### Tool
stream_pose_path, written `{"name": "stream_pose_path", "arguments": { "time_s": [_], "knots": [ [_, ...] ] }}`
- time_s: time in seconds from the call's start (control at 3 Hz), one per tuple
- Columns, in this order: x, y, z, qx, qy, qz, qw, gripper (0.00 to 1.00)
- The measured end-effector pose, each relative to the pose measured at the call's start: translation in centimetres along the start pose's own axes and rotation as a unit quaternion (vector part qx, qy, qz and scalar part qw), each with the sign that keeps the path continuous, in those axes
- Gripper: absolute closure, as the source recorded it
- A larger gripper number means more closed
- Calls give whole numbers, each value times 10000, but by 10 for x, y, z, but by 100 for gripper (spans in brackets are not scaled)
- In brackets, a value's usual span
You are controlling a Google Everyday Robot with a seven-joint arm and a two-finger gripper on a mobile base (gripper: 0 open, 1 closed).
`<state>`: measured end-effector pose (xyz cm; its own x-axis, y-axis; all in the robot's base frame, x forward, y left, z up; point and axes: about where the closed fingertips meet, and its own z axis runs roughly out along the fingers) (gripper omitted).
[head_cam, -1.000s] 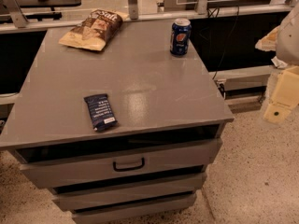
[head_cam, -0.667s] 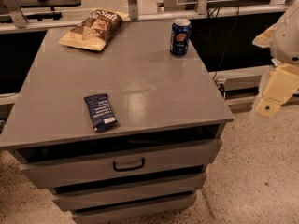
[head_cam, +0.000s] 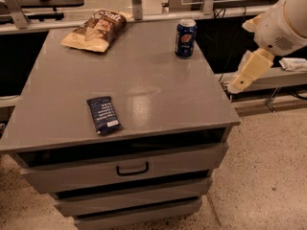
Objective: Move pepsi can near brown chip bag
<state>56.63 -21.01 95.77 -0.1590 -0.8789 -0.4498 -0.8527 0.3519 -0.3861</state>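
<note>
The pepsi can [head_cam: 185, 38] stands upright near the far right edge of the grey cabinet top [head_cam: 144, 80]. The brown chip bag [head_cam: 97, 29] lies at the far left corner, well apart from the can. My gripper [head_cam: 243, 77] hangs off the right side of the cabinet, to the right of the can, a little nearer than it and apart from it. It holds nothing that I can see.
A flat dark blue snack wrapper [head_cam: 103, 114] lies near the front left of the top. Drawers with a handle [head_cam: 132, 168] are below the front edge. A metal rail and posts [head_cam: 137, 1] run behind the cabinet. Speckled floor lies to the right.
My arm and gripper have swung left, closer to the cabinet's right edge. The can, the bag and the wrapper have not moved.
</note>
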Motion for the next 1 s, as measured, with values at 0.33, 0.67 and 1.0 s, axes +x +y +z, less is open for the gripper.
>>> {"name": "stream_pose_path", "arguments": {
  "time_s": [0.33, 0.67, 1.0],
  "knots": [
    [-18, -40, 39, 191, -672, 280, 9972, 0],
    [-38, -72, 76, 296, -1358, 676, 9880, 0],
    [-61, -103, 115, 339, -1985, 1074, 9736, 0]
  ]
}}
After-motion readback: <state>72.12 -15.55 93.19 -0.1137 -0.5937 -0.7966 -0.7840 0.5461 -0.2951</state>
